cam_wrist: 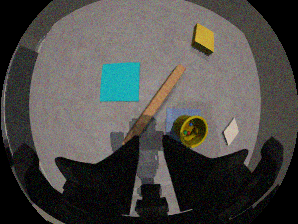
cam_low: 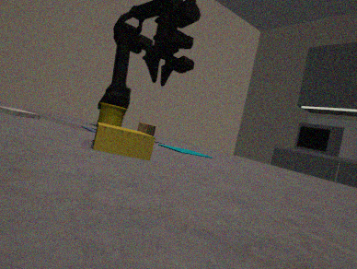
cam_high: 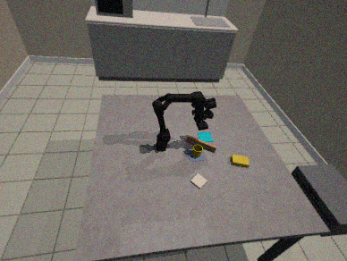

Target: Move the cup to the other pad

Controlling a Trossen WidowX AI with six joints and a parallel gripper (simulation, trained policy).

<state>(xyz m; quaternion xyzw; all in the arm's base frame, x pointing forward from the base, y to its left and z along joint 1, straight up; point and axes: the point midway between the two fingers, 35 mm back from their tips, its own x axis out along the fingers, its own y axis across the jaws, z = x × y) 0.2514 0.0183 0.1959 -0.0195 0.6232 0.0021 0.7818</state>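
The yellow cup [cam_high: 197, 151] [cam_low: 110, 115] [cam_wrist: 193, 131] stands upright on the blue pad [cam_high: 192, 158] [cam_wrist: 174, 113]. Small coloured marbles [cam_wrist: 188, 132] show inside it in the wrist view. The cyan pad [cam_high: 205, 137] [cam_low: 184, 151] [cam_wrist: 120, 82] lies bare on the other side of the wooden bar. My gripper [cam_high: 202, 125] [cam_low: 158, 83] [cam_wrist: 150, 139] points down, well above the table, with its fingers a little apart and nothing between them. In the wrist view the cup is beyond the right fingertip and the cyan pad is ahead to the left.
A long wooden bar [cam_high: 203, 144] [cam_low: 147, 128] [cam_wrist: 162, 95] lies slantwise between the two pads. A yellow block [cam_high: 240, 160] [cam_low: 123, 142] [cam_wrist: 203, 39] lies farther out from the arm's base. A white tile [cam_high: 198, 181] [cam_wrist: 231, 131] lies on the cup's side of the bar.
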